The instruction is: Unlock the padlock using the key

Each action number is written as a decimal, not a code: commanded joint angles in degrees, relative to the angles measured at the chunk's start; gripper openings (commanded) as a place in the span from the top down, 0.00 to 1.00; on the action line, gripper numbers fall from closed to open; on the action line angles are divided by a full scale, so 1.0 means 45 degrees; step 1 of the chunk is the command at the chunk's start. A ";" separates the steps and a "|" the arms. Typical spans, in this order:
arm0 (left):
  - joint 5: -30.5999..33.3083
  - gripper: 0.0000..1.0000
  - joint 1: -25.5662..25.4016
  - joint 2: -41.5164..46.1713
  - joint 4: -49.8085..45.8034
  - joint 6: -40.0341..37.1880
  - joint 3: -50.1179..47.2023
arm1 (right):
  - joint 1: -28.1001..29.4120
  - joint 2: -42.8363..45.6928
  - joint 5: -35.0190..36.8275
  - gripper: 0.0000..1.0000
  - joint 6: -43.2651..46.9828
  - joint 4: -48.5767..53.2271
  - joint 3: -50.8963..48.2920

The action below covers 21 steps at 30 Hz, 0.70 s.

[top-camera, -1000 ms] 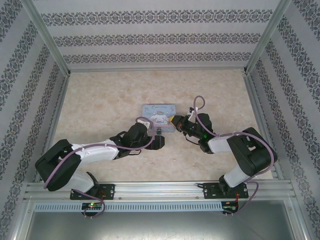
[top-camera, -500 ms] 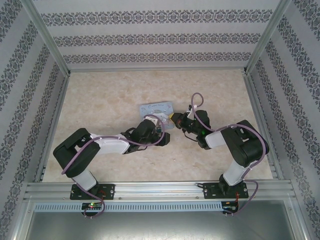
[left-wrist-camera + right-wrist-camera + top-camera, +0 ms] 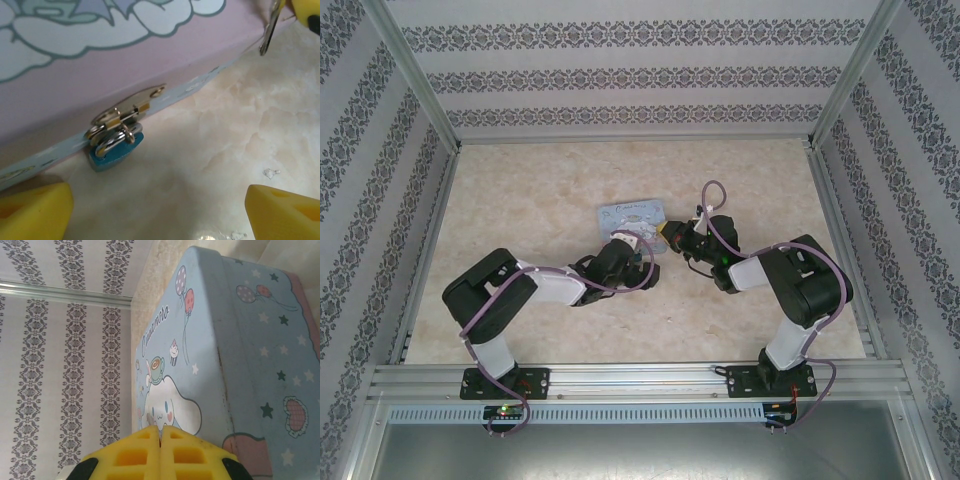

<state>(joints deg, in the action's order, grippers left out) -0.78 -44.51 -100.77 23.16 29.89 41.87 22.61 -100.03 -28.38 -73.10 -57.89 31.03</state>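
The padlock (image 3: 116, 151) hangs locked on the hasp (image 3: 136, 105) of the tin (image 3: 100, 70), left gripper (image 3: 160, 210) spread before it, right gripper (image 3: 160, 452) clamping the key (image 3: 269, 31), not yet inserted.

We see a pastel-blue cartoon tin (image 3: 632, 214) lying on the marbled beige table (image 3: 520, 190), its lid printed with balloons, stars and a white character. A silvery hasp (image 3: 132, 107) sits on its pink side wall. Striped patterned wallpaper (image 3: 630, 75) lines the enclosure.

Bright, even light; soft close-up blur
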 commanded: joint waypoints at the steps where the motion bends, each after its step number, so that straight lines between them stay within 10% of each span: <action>1: 0.0472 0.11 0.0121 -0.0739 0.1139 -0.0701 0.0147 | -0.0102 -0.0291 -0.0074 1.00 0.0131 -0.0027 0.0137; 21: -0.0701 0.11 0.0563 -0.1208 0.3897 0.1877 0.0304 | -0.0097 -0.0662 -0.0134 1.00 0.0170 -0.0027 0.0215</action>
<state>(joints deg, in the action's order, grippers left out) -1.72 -43.46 -106.10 33.74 33.23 44.53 22.59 -101.21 -28.62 -73.10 -59.13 31.51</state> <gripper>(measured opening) 0.893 0.065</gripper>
